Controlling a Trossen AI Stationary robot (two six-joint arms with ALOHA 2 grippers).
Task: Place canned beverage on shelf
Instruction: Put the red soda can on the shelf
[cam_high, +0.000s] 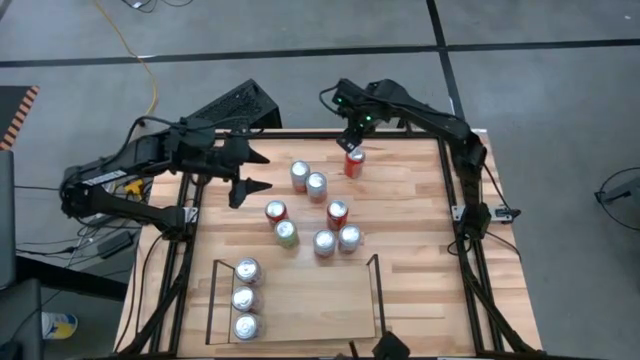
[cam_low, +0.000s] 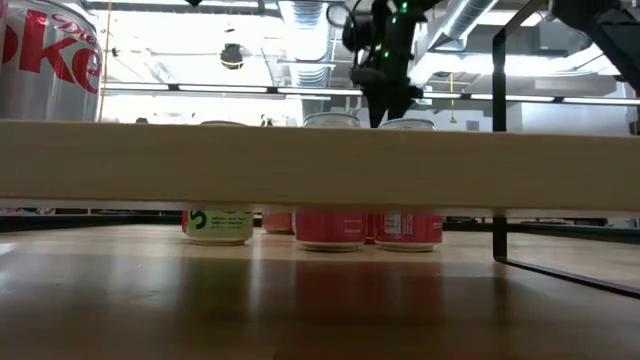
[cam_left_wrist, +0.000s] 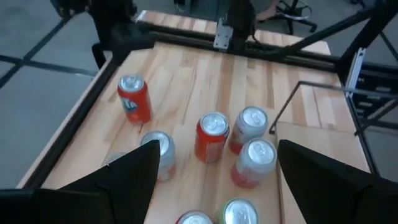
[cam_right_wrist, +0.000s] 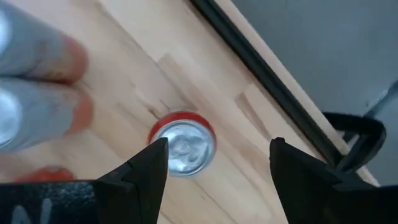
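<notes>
Right claw hung released above red can; rigid, smooth, likely slippery — grip mid-wall. Left claw released.

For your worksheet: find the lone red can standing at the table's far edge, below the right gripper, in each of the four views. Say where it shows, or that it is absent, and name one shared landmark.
High view: red can at top centre, under the right gripper.
Low view: cannot be picked out; the plank hides it.
Left wrist view: upper left, standing apart from the cluster.
Right wrist view: centre, seen from above, beside one gripper finger.
Shared landmark: the table's black edge rail.
</notes>
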